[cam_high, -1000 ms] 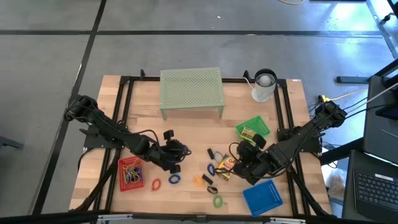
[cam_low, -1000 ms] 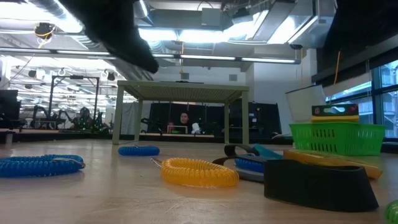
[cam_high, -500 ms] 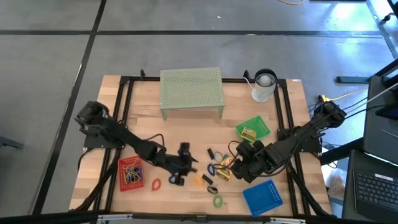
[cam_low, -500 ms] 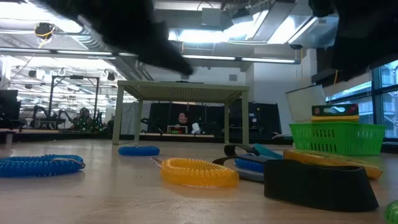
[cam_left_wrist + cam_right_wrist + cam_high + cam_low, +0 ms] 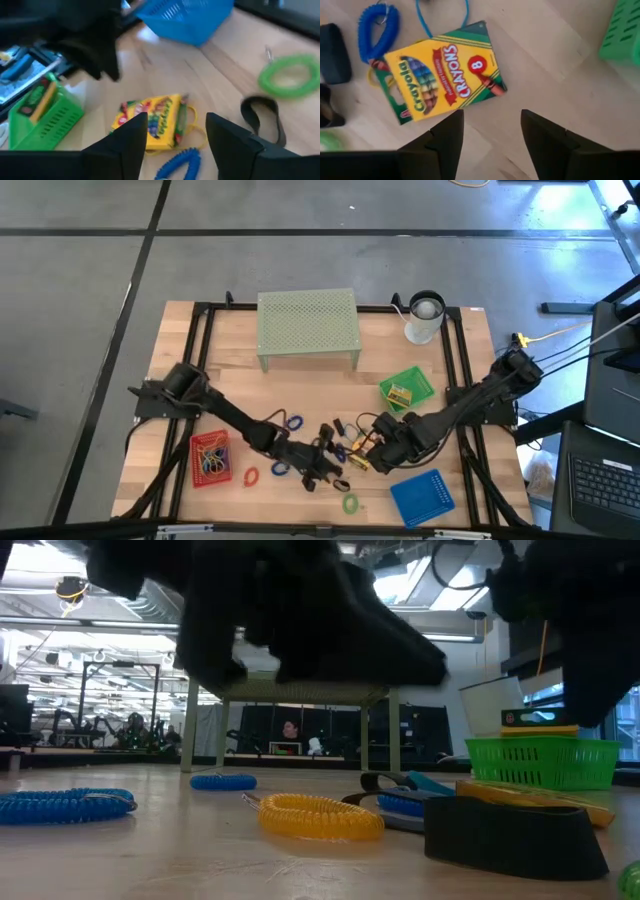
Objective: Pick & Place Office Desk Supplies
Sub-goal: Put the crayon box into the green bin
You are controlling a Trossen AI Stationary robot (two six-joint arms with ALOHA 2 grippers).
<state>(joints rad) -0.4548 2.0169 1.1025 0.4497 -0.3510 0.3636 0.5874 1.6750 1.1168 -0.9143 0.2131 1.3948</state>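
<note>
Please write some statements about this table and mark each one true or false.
1. A crayon box lies flat on the table. True.
2. The right gripper holds the crayon box. False: its fingers are open above it.
3. The red tray holds coiled rings. True.
4. The blue tray is full of rings. False: no rings show in it.
5. The left gripper is open. True.

Two dark, nearly black arms are seen, built from slim links with bulkier rounded joints. Thin black cables are looped loosely along them. Each wrist ends in a pair of matte black fingers [image 5: 445,142], broad, flat and angular, with no markings made out.
</note>
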